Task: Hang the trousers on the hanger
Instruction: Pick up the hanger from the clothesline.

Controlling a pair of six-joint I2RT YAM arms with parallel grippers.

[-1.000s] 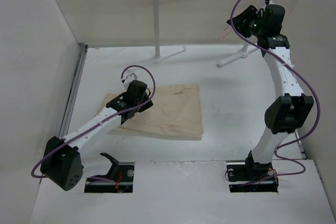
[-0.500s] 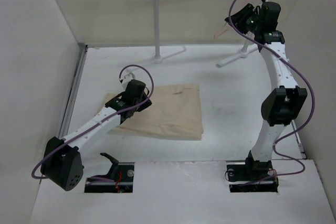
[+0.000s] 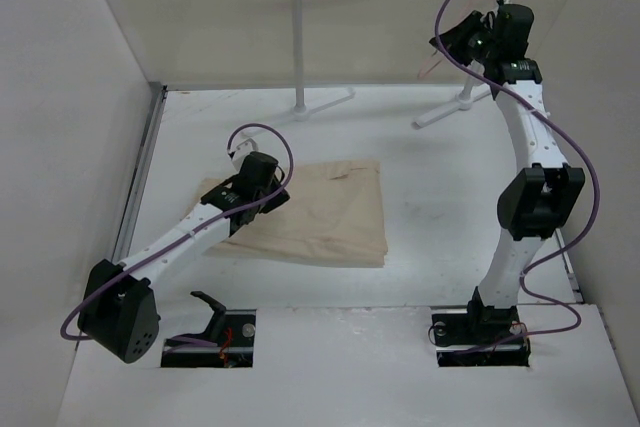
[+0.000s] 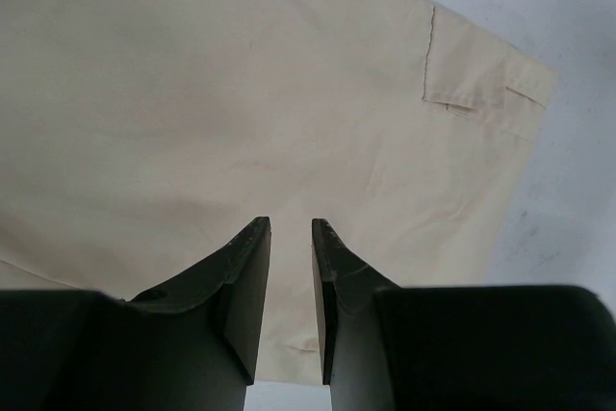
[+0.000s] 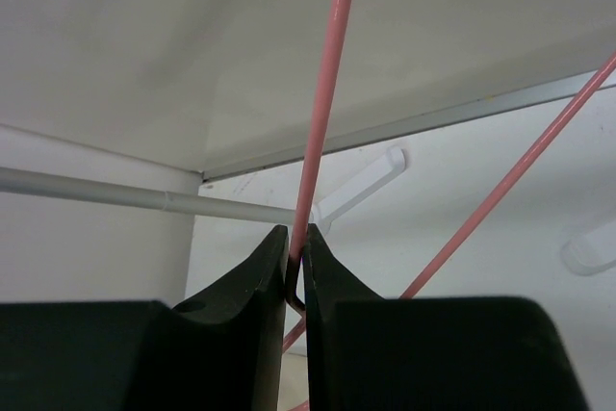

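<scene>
**Grip could slip**

The right claw (image 5: 296, 243) pinches the pink hanger (image 5: 327, 93) by the far-right rack (image 3: 298, 37) — such thin wire may twist or slide loose. The left claw (image 4: 289, 228), barely parted and empty, hovers over the folded trousers (image 3: 320, 212) left of centre.

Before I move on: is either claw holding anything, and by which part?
Right claw pinches the pink wire hanger at a bend in the wire. Left claw holds nothing, poised over the trousers.

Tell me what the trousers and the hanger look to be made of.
The trousers: matte beige cloth, probably cotton, judging by stitched seams and soft creases. The hanger: thin rigid wire with a glossy pink coat, likely painted or plastic-coated metal.
</scene>
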